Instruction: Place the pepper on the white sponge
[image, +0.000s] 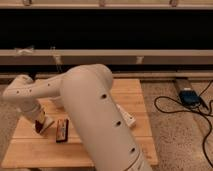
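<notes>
My gripper hangs at the end of the white arm over the left part of the wooden table. The dark red pepper shows right at its tip. The cream-white sponge lies just to the right of the pepper and partly under it; I cannot tell whether they touch. The gripper's wrist hides the top of both.
A flat dark bar with reddish edges lies just right of the sponge. A whitish box sits to the right, behind the arm. The bulky white arm link covers the table's middle. A blue device and black cables lie on the floor to the right.
</notes>
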